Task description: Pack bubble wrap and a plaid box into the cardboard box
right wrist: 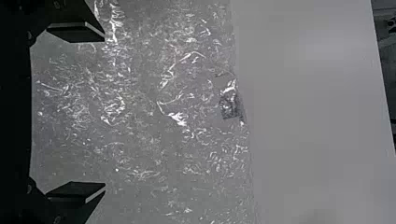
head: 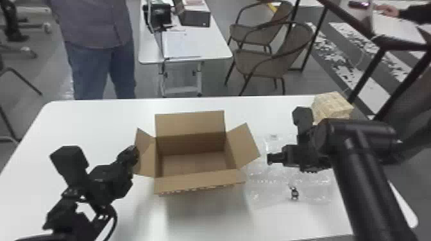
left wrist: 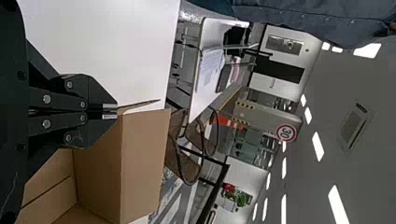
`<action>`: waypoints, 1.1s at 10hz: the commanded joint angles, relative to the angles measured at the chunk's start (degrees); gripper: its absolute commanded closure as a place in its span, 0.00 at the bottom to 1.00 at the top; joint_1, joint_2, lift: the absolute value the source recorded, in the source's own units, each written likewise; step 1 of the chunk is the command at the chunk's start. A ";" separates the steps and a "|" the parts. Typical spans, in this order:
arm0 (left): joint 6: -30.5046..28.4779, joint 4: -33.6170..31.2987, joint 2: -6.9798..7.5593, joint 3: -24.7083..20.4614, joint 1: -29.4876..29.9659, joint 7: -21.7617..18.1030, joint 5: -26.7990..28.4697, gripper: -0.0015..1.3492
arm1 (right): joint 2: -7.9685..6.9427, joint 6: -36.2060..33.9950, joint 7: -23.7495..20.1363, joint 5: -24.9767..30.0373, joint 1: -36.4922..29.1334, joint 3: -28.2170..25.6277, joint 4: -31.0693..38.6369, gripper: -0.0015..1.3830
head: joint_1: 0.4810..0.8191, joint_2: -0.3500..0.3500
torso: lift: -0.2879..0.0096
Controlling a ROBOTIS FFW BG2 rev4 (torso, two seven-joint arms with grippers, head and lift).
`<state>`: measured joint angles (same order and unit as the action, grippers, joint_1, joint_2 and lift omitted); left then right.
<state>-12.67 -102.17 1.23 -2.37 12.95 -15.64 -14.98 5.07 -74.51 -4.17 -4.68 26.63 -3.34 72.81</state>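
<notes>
Over the bubble wrap: right gripper, fingers spread, pinching nothing. Bubble wrap: clear sheet, flat on the white table, directly beneath that gripper, the nearer of the two; long axis uncertain, partly hidden by the arm. Cardboard box: open, just left of the wrap, so the likely lift goes leftward. Left gripper: fingers pressed together on the left flap, apparently steadying. Plaid box: far right, beyond the wrap, presumably for later.
</notes>
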 commanded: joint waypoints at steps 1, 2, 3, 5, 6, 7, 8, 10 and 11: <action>0.01 0.04 0.00 0.00 0.06 0.00 -0.13 0.89 | -0.59 1.65 0.04 1.51 0.17 0.00 -1.70 0.12 | 0.63 0.38 | 0.72; 0.10 0.04 0.00 0.00 0.06 0.00 -0.22 0.89 | -0.94 2.71 0.48 2.13 0.17 0.00 -1.97 0.14 | 0.63 0.38 | 0.72; 0.19 0.04 0.00 0.09 -0.03 0.00 -0.31 0.89 | -1.21 3.06 1.18 2.13 0.35 0.00 -2.14 0.21 | 0.63 0.38 | 0.72; 0.45 0.04 0.00 0.09 0.06 0.00 -0.40 0.89 | -1.21 2.80 1.18 1.69 0.53 0.00 -2.49 0.48 | 0.63 0.38 | 0.72; 0.36 0.04 0.18 0.18 -0.03 0.00 -0.40 0.89 | -0.50 2.44 1.10 0.55 0.79 0.18 -3.11 0.57 | 0.63 0.38 | 0.72; 0.45 0.04 0.18 0.18 -0.03 0.00 -0.40 0.89 | -0.50 2.53 1.10 0.37 0.79 0.18 -2.93 0.62 | 0.63 0.38 | 0.72; 0.45 0.04 0.27 0.18 -0.03 0.00 -0.40 0.89 | -0.24 2.53 1.10 -0.24 0.17 0.18 -1.44 0.70 | 0.63 0.38 | 0.72; 0.45 0.04 0.18 0.26 0.06 0.00 -0.40 0.89 | 0.90 1.21 1.01 -2.71 -1.67 0.09 4.01 0.72 | 0.63 0.38 | 0.72; 0.45 0.04 0.18 0.26 0.06 0.00 -0.40 0.89 | 2.22 -0.19 1.01 -4.99 -2.81 0.09 7.70 0.72 | 0.63 0.38 | 0.72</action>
<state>-12.22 -102.13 1.45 -2.11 13.00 -15.64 -15.38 6.50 -73.90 -3.15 -8.29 24.55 -3.25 78.22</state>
